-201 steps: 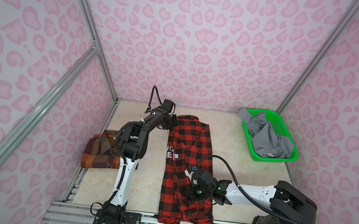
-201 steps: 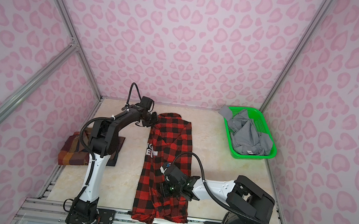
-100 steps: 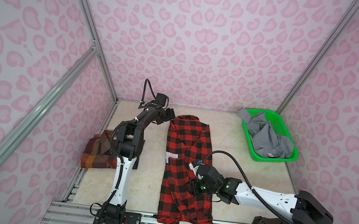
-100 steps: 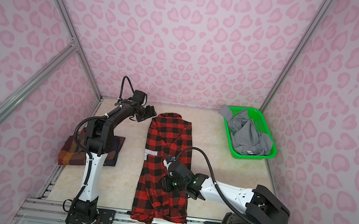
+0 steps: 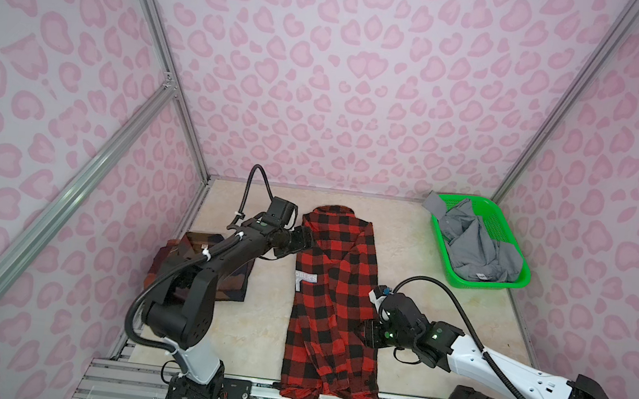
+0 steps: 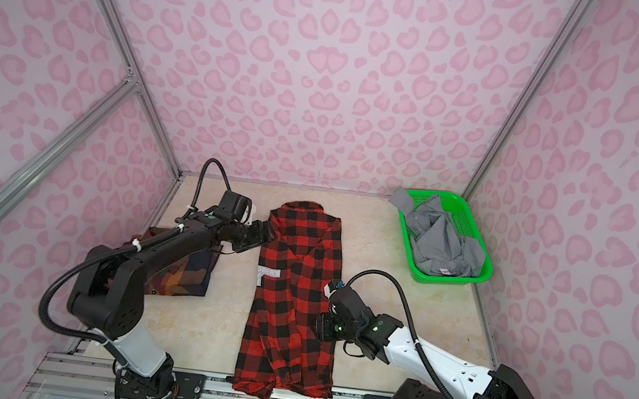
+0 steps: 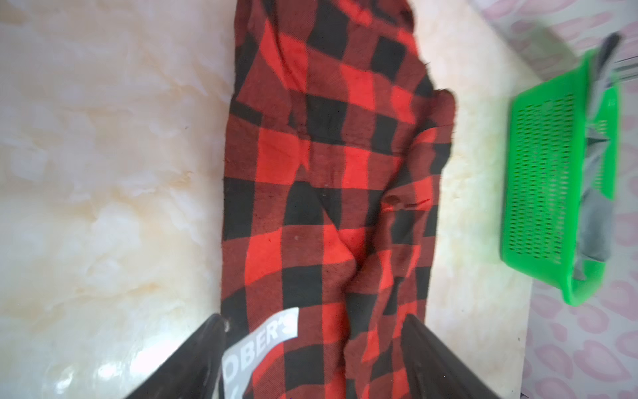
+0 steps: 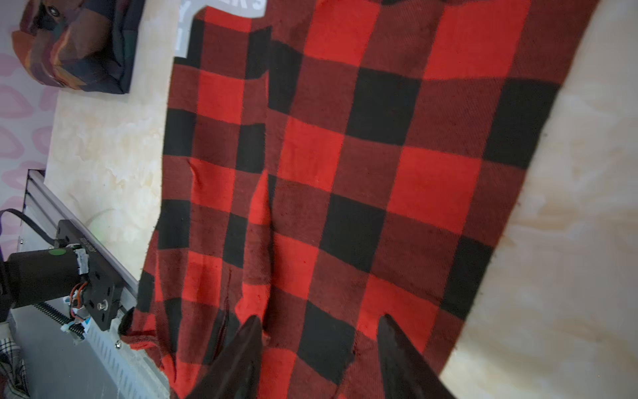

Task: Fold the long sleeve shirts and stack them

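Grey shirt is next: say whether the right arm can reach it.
Probably yes: the grey shirt lies uncovered in the green basket on the right gripper's side, only bare table between.

My left end effector [image 5: 302, 240] is opening wide and returning to the left edge of the flannel [image 5: 332, 294]. My right end effector [image 5: 369, 335] is widening, retreating toward its right edge.

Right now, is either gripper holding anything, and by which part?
Nothing is held: left gripper and right gripper both stand open over the red-and-black flannel.
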